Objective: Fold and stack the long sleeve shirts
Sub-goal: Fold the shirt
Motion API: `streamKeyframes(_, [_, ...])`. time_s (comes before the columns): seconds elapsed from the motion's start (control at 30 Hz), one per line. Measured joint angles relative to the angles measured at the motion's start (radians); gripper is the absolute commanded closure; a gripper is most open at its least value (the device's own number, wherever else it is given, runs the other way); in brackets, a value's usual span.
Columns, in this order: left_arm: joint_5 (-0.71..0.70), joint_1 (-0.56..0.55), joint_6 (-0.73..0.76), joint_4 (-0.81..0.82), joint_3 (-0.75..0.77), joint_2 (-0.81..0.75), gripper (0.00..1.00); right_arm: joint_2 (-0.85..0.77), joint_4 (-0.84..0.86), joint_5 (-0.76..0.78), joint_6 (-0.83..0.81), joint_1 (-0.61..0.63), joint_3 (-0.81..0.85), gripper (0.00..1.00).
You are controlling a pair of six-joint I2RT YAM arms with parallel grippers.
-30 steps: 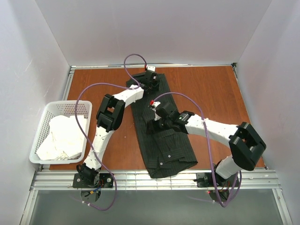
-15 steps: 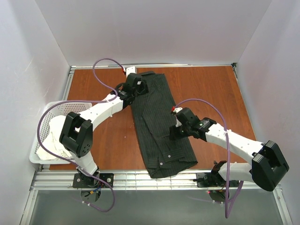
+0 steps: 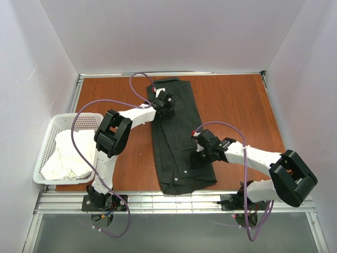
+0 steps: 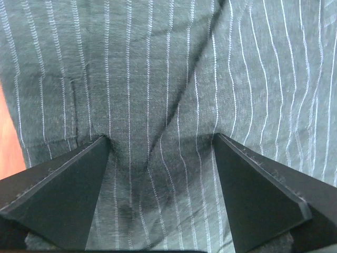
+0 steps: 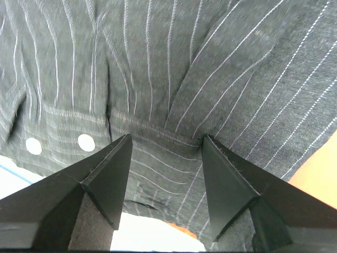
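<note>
Across the middle of the red-brown surface (image 3: 237,105), folded into a long strip from far edge to near edge: the dark pinstriped long sleeve shirt (image 3: 181,132); at the left edge, a white basket (image 3: 52,124) holding pale cloth (image 3: 73,153); on the shirt's far end, the left pincer (image 3: 165,107), fingers spread wide, tips down on the fabric; toward the near right side of the strip, the right pincer (image 3: 200,154), likewise parted, a creased hem between its tips; just beside it, two white buttons (image 5: 86,142).
</note>
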Motion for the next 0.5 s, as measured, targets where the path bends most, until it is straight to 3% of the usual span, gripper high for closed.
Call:
streamKeyframes(0.27, [0.014, 0.05, 0.061, 0.026, 0.162, 0.117, 0.22, 0.104, 0.178, -0.049, 0.054, 0.01, 0.042, 0.49])
streamKeyframes(0.4, [0.035, 0.056, 0.068, 0.02, 0.152, 0.102, 0.16, 0.108, 0.145, -0.013, 0.052, 0.014, 0.072, 0.48])
streamKeyframes(0.5, [0.042, 0.058, 0.072, -0.013, 0.097, 0.034, 0.09, 0.076, 0.071, 0.049, 0.037, 0.012, 0.126, 0.38])
